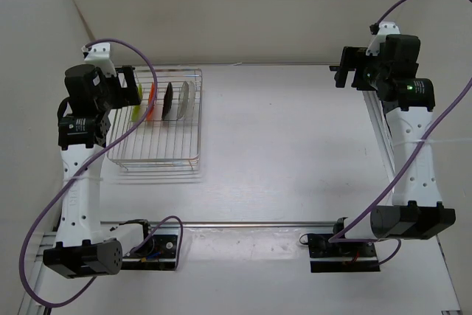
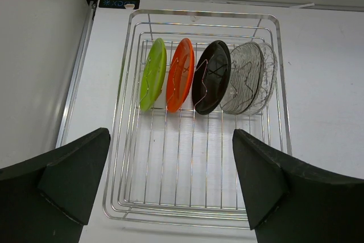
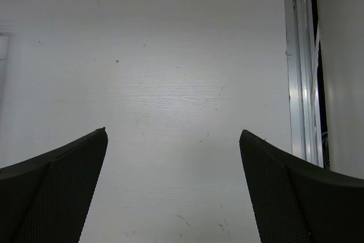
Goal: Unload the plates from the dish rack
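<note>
Starting with the lime green plate (image 2: 153, 75) looks like the sensible first pick, since it stands at the left end of the row, nearest the left arm (image 1: 81, 175). The left jaws hover spread wide above the near part of the dish rack (image 2: 199, 14), gripping nothing.

All the plates stand on edge across the rack's far half, each leaning in a wire slot. After the green one comes the orange-red plate (image 2: 180, 75) just beside it, then the glossy black plate (image 2: 211, 78), then the clear plate (image 2: 250, 78) at the right end. The clear one shows a doubled rim, so it may be two pieces nested; I cannot settle that from here.

For a good grasp, I would line the jaws up with the green plate's thin edge, come down over its upper rim and pinch both faces lightly. The gap to the orange-red neighbour is narrow, so that finger should slip in carefully. The lift should go straight up out of the slot before swinging aside.

Right of the rack, the white surface (image 1: 295, 145) seems the natural place to lay plates flat. Farther right, the right jaws hang equally wide apart and hold nothing, well apart from the rack.
</note>
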